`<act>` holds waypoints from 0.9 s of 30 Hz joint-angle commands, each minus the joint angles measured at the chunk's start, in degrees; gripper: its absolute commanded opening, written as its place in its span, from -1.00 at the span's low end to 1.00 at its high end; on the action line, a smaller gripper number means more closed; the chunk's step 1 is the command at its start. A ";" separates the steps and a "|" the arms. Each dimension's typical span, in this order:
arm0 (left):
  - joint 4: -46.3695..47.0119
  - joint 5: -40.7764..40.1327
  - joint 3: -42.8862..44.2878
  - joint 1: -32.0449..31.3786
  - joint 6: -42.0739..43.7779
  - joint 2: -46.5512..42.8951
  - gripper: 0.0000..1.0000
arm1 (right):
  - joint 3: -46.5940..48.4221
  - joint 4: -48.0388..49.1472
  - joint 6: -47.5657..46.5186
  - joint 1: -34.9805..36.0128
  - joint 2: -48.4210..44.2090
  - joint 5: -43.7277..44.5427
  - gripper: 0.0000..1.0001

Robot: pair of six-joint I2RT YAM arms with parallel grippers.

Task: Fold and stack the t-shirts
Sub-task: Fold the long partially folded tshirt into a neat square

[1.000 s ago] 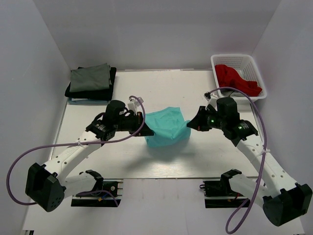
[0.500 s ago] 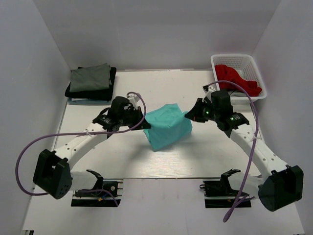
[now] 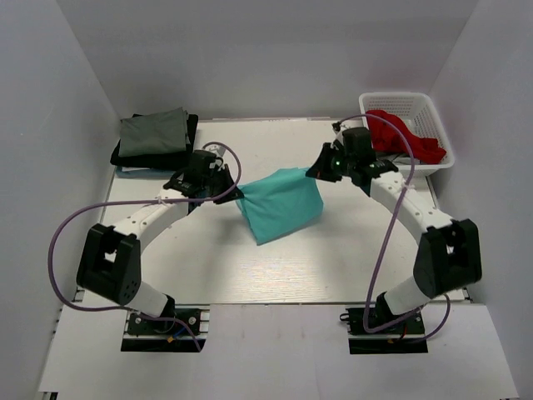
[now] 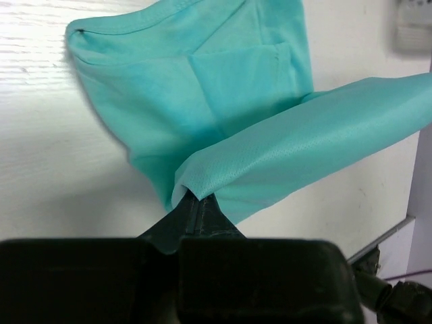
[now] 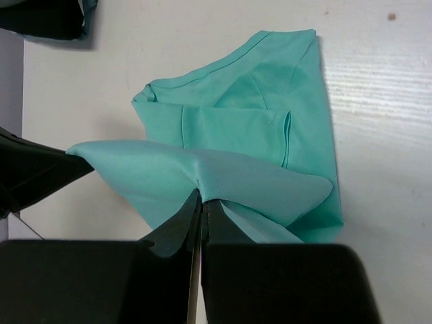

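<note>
A teal t-shirt [image 3: 283, 204] is held up between both arms over the middle of the table, its lower part still resting on the surface. My left gripper [image 3: 237, 195] is shut on its left edge, and the cloth [image 4: 223, 108] bunches at the tips [image 4: 197, 197]. My right gripper [image 3: 315, 172] is shut on the right edge, pinching a fold [image 5: 223, 172] at its tips [image 5: 201, 196]. A stack of folded grey-green [image 3: 154, 132] and black t-shirts [image 3: 190, 148] lies at the back left. A red t-shirt [image 3: 404, 135] fills the basket.
The white lattice basket [image 3: 433, 112] stands at the back right corner by the wall. White walls enclose the table on three sides. Purple cables [image 3: 62, 242] loop off both arms.
Both grippers have carried the held edge of the teal t-shirt toward the back of the table, drawing it over the rest of the cloth. Both arms have stretched further out.
</note>
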 commanded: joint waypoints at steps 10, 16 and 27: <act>3.55 -3.67 13.25 7.33 1.76 16.42 -1.00 | 24.22 6.18 -4.99 -3.24 27.18 -10.52 -1.00; 1.38 -6.65 23.95 9.00 2.54 25.12 0.56 | 41.80 6.61 -2.91 -3.33 45.56 -13.80 -0.43; 0.20 -6.59 21.57 7.16 4.57 19.78 0.99 | 20.23 12.15 -4.47 -2.01 25.64 -7.38 0.81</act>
